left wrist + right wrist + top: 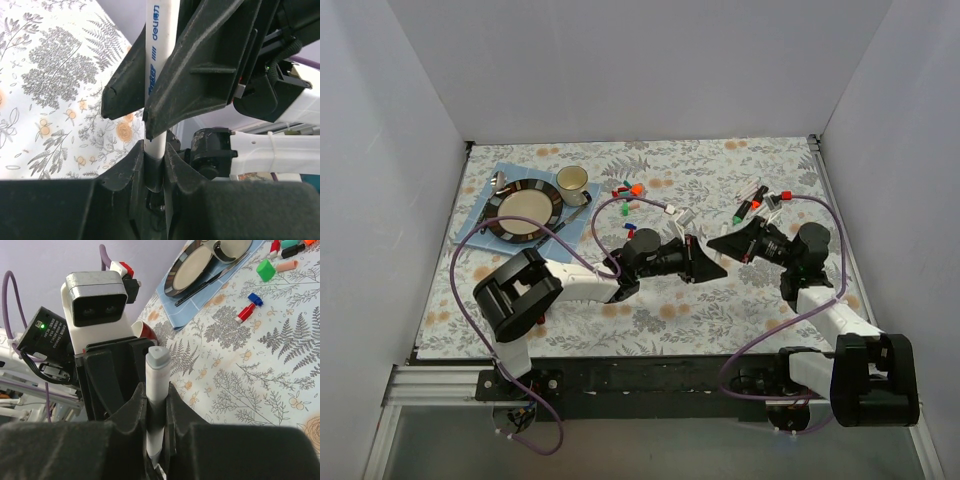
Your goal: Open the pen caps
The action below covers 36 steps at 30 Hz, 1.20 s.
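A thin white pen [159, 60] with blue lettering is held above the table between both grippers. My left gripper [154, 150] is shut on one end of it. My right gripper [156, 392] is shut on the white barrel [156, 385], and the grey triangular end [158, 356] sticks up, away from the left gripper's fingers [107, 375]. From above, the left gripper [718, 266] and right gripper [715, 243] meet tip to tip at mid-table. This pen's cap is hidden. Loose pen caps [628, 190] lie behind them, among them a green one [266, 270].
A plate [525, 210] and a cup [571, 180] sit on a blue mat [485, 195] at the back left. Pens lie at the back right beside the right arm. A red and blue piece [248, 307] lies on the floral cloth.
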Available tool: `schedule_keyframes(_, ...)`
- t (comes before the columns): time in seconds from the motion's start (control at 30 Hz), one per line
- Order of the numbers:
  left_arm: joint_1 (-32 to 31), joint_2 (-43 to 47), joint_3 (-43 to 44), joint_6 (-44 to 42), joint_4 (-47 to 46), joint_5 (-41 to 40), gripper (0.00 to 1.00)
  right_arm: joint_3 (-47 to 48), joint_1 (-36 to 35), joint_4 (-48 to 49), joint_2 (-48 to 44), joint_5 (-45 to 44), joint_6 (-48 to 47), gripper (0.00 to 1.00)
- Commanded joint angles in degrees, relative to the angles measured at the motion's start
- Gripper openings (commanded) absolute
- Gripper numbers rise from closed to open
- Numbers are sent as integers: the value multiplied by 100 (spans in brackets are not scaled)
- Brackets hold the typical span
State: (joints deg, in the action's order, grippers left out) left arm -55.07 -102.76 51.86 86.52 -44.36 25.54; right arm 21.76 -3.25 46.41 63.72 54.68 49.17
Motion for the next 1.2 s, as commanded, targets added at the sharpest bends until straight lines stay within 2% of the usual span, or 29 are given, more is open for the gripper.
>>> schedule_keyframes(0.0,-275,186,-612,304,199,786,0,803,578,140,175,-440,-408,1)
schedule_keyframes(0.13,-768,528,-1543,435,218,698,0,1049,948,595,640,-826,74,1)
schedule_keyframes(0.23,-1041,906,-2177,585,15,531,0,1173,1036,842,913,-792,487,1)
schedule_keyframes(0.4,-1120,1573,-2531,498,-56,382,0,1103,1151,984,949,-721,744,1)
schedule_keyframes(0.47,-1103,1758,-2444,366,128,242,0,1059,1238,599,844,-817,473,1)
schedule_keyframes(0.5,-1094,1986,-2391,148,495,-20,0,1093,1256,-543,783,-940,-321,1)
schedule_keyframes(0.53,-1085,2110,-2338,59,707,-232,0,1276,1265,-1329,625,-1646,-860,1)
schedule_keyframes(0.6,-892,2382,-2268,-82,1329,-715,0,1235,1265,-2440,475,-2502,-1556,1)
schedule_keyframes(0.63,-778,2644,-2268,-109,1516,-1204,0,1112,1265,-2505,387,-2758,-1707,1)
schedule_keyframes(0.67,-481,2760,-2259,-74,1753,-1435,0,1059,1291,-2775,343,-3352,-1761,1)
schedule_keyframes(0.73,-85,2997,-2259,22,2202,-1770,0,1067,1291,-3241,369,-3778,-1701,1)
schedule_keyframes(0.77,369,3033,-2233,58,2351,-1807,0,1180,1291,-3409,404,-4198,-1691,1)
schedule_keyframes(0.87,1039,2912,-1943,-126,2861,-1929,0,1234,1300,-3709,614,-4823,-1499,1)
schedule_keyframes(1.03,1446,2428,-1188,-565,3539,-2342,0,1173,1449,-3675,1132,-5054,-1278,1)
schedule_keyframes(1.17,1744,2085,-941,-724,3592,-2484,0,1173,1704,-3499,1528,-4704,-1129,1)
